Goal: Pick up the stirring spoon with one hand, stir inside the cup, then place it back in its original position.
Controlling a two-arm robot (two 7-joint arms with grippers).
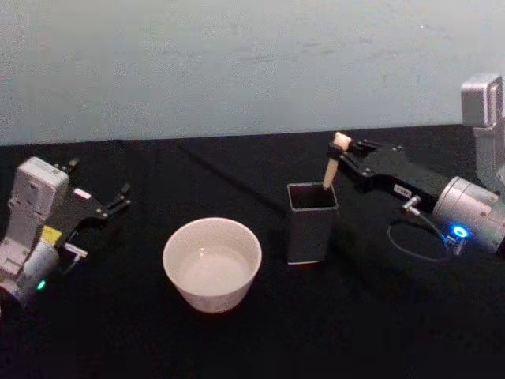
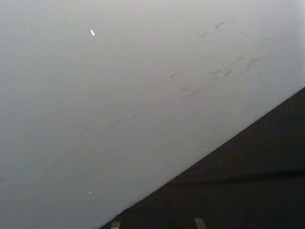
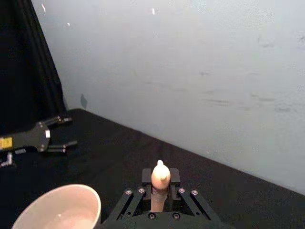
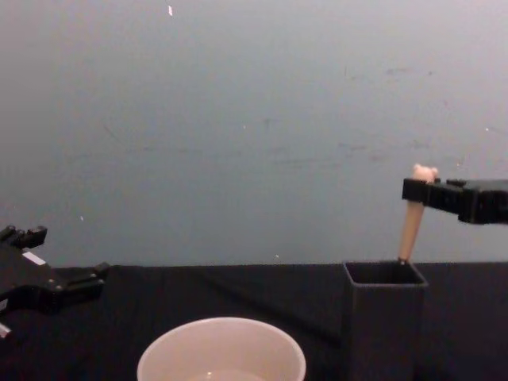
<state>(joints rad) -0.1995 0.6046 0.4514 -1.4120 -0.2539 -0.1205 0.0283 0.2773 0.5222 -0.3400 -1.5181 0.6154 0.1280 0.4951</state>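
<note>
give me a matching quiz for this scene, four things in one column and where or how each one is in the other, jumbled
Things:
1 stirring spoon
2 cup
3 left gripper
4 right gripper

States:
A open, parked on the robot's left
B shut on a handle just under the bear head
C leaning in the dark grey holder
D sits between the left gripper and the holder

Pairs: 1-C, 2-D, 3-A, 4-B
</note>
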